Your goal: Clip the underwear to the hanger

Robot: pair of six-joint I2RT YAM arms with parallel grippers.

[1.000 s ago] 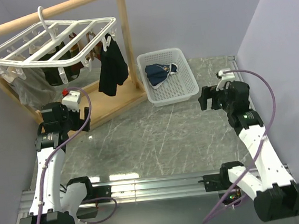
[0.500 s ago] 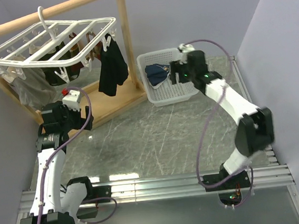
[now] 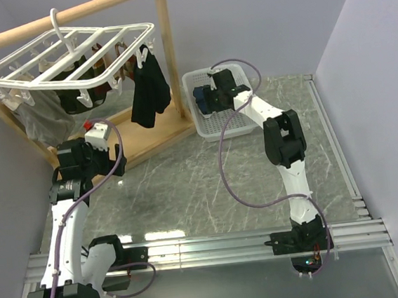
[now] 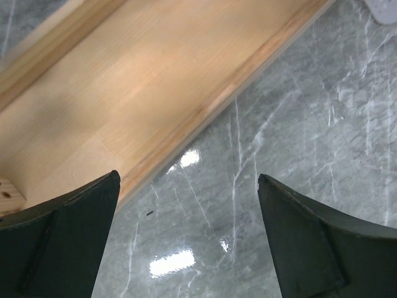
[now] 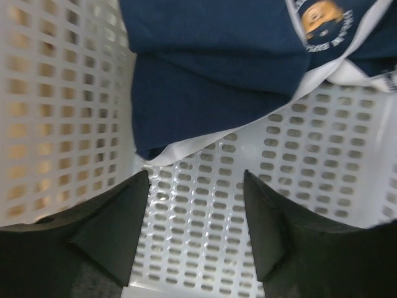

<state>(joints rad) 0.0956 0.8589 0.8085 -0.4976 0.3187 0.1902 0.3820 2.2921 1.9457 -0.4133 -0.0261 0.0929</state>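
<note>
Empty right gripper (image 5: pixel 196 186), fingers spread, over underwear (image 5: pixel 211 74) in basket (image 5: pixel 62 105).
Its orange print (image 5: pixel 322 22), maybe a logo, unreadable; left gripper (image 4: pixel 188 183) likewise spread, empty.

Navy-blue underwear (image 5: pixel 217 68) with white trim, crumpled in a white perforated basket (image 5: pixel 198 211), white grid hanger (image 3: pixel 70 59) hooked over a wooden rail (image 3: pixel 100 5)

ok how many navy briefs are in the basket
1: the underwear lies crumpled in the white basket, against its wall, just ahead of the open right pincer. More could hide beneath its folds.
</note>
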